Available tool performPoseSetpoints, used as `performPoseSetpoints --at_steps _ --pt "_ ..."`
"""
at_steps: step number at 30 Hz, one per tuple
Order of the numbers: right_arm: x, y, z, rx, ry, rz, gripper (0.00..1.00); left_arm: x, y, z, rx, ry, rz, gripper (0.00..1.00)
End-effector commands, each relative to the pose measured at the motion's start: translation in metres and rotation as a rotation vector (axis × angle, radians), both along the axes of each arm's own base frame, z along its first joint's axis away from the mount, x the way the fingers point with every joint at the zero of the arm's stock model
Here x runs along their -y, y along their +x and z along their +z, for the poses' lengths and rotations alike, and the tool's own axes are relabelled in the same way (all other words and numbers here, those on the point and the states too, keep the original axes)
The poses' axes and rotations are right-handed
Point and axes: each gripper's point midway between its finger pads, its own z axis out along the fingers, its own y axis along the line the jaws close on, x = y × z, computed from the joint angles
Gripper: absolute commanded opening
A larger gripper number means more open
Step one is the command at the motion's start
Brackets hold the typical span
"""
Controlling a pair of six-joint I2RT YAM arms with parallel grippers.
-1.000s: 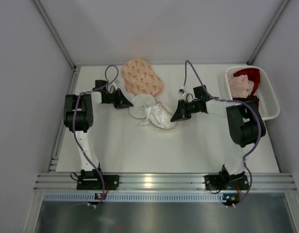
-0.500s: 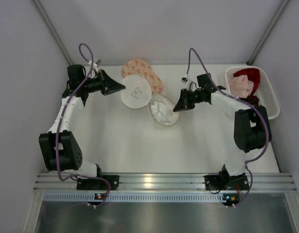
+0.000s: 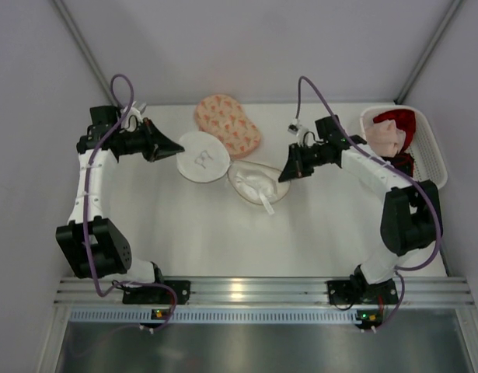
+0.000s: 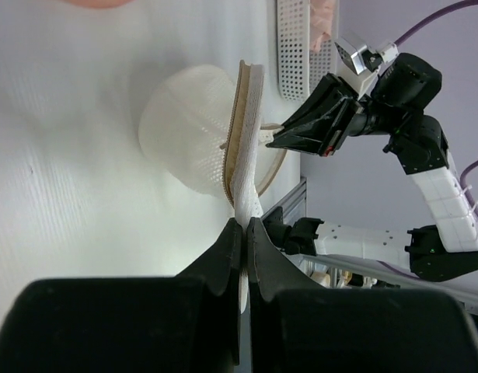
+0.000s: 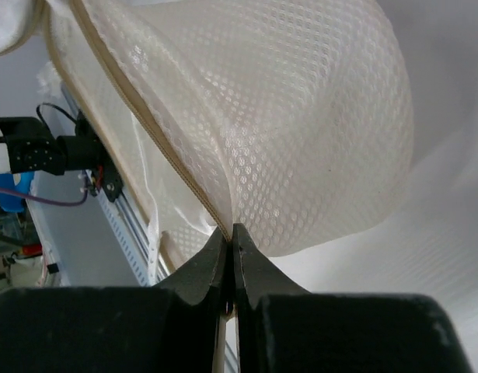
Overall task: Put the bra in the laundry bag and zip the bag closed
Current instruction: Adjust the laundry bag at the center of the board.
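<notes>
The white mesh laundry bag lies open in two round halves in the middle of the table, a flat lid (image 3: 203,156) and a bowl half (image 3: 256,184) with a loose white strap inside. My left gripper (image 3: 179,148) is shut on the lid's rim, which runs up from my closed jaws (image 4: 244,221) to the mesh dome (image 4: 188,140). On the bowl half's zipper edge my right gripper (image 3: 284,176) is shut, its jaws (image 5: 229,227) pinching the beige tape under the mesh (image 5: 301,116). The bra (image 3: 227,124), peach with an orange pattern, lies behind the bag, untouched.
A white slatted basket (image 3: 429,155) at the back right holds red and pink garments. Walls close the table on three sides. The right arm's gripper (image 4: 301,136) shows in the left wrist view, beyond the bag.
My left arm has risen and moved slightly to the left, lifting the lid by its rim. The right gripper has shifted slightly and tightened on the rim.
</notes>
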Motion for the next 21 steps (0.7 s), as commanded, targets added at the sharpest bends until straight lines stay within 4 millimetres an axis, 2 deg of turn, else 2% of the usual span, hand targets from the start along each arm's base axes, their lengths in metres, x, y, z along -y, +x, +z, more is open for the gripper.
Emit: performPoseSetpoints --at_steps 1,3,6,7,10,13,16,18,21 --pt "0.004 -0.006 0.005 0.077 -0.050 0.012 0.04 -0.004 -0.014 -0.003 0.000 0.058 -0.007 0.00" --pt "0.007 -0.005 -0.005 0.102 -0.101 0.023 0.08 -0.004 -0.012 -0.005 -0.006 0.059 -0.006 0.00" --pt "0.006 -0.001 -0.009 0.069 -0.127 0.027 0.24 -0.004 -0.014 -0.010 -0.040 0.048 0.001 0.00" --pt "0.004 0.003 -0.004 0.080 -0.121 0.022 0.32 -0.003 -0.015 -0.012 -0.049 0.040 -0.002 0.00" --pt "0.005 0.015 0.021 0.176 -0.112 -0.011 0.43 -0.002 -0.016 -0.011 -0.046 0.038 -0.004 0.00" --pt "0.006 0.022 0.051 0.289 -0.093 -0.022 0.43 0.000 -0.018 -0.007 -0.026 0.033 -0.022 0.00" --pt "-0.003 0.020 0.076 0.346 -0.038 0.005 0.43 0.002 -0.021 -0.006 -0.006 0.038 -0.040 0.00" --pt "-0.015 0.012 0.077 0.361 -0.038 0.073 0.42 0.004 -0.023 -0.007 0.003 0.041 -0.050 0.00" --pt "-0.034 -0.004 0.057 0.334 -0.071 0.171 0.41 0.005 -0.022 -0.008 0.004 0.042 -0.059 0.00"
